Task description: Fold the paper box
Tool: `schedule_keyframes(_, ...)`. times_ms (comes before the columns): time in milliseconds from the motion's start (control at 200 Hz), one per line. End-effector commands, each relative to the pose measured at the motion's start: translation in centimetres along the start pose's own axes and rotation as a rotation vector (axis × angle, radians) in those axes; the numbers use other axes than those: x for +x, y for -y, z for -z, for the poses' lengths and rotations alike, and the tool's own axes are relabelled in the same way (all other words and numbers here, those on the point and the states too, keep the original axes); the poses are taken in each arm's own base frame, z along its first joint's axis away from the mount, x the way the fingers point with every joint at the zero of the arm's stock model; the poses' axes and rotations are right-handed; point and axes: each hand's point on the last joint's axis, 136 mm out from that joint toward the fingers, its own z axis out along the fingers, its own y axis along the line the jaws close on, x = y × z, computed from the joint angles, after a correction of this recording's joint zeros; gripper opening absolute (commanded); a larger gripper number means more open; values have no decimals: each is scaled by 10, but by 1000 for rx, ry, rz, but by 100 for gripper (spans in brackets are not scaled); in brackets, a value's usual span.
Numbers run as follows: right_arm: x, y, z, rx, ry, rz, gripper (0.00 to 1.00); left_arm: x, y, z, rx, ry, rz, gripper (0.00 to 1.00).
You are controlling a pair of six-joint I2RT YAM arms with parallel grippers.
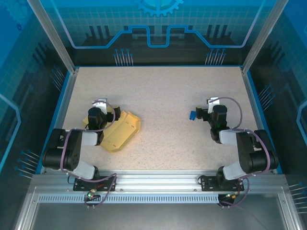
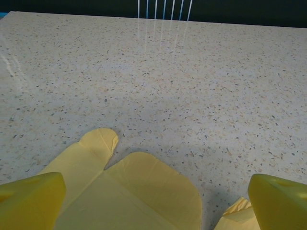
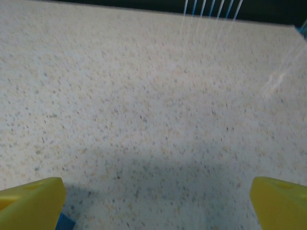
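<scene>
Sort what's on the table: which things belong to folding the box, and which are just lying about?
Belongs to the job: paper box, a yellow die-cut sheet, at the open left gripper.
Lying about: small blue object, beside the open right gripper.

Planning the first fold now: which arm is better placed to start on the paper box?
Left. The left gripper is open above the flat paper box, its flaps between the fingers in the left wrist view. The right gripper sits across the table beside a small blue object.
</scene>
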Motion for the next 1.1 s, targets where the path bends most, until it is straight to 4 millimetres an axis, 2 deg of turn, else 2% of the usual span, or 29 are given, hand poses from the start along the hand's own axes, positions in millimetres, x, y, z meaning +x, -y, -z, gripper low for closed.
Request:
schedule_keyframes(0, -31, 24, 12, 91, -29, -71, 100, -32, -7, 13, -50, 28, 40, 99)
schedule_keyframes(75, -47, 35, 26, 129, -14, -133, 100, -43, -11, 21, -83, -14, 133, 99)
schedule_keyframes(90, -46, 38, 29, 140, -30, -147, 100, -43, -11, 22, -87, -26, 164, 99)
schedule_keyframes(145, -55, 44, 43, 153, -32, -217, 100, -50, -4, 27, -58, -68, 259, 99)
schedule_keyframes(210, -63, 32, 56, 69, -46, -284, 100, -53, 14, 33, 25, -132, 359, 97)
schedule_keyframes(315, -72, -17, 72, -122, -78, -313, 98, -59, 59, 46, 222, -195, 483, 92)
schedule_keyframes(395, -70, -72, 86, -240, -152, -256, 97, -57, 90, 58, 299, -232, 446, 92)
schedule_keyframes(490, -55, -145, 101, -383, -268, -154, 96, -50, 106, 68, 295, -277, 380, 92)
schedule_keyframes(530, -42, -171, 107, -427, -325, -131, 94, -47, 105, 70, 279, -292, 375, 92)
schedule_keyframes(550, -48, -187, 111, -462, -330, -127, 93, -47, 103, 70, 263, -294, 376, 93)
schedule_keyframes(625, -38, -242, 121, -583, -388, -73, 90, -45, 91, 70, 195, -282, 368, 93)
schedule_keyframes(725, -29, -289, 122, -638, -421, -5, 89, -52, 75, 72, 115, -239, 358, 95)
schedule_keyframes(880, -13, -337, 110, -715, -486, -52, 84, -59, 58, 80, 45, -192, 370, 98)
schedule_keyframes(1096, 18, -372, 92, -737, -581, -138, 72, -61, 42, 94, 1, -133, 383, 99)
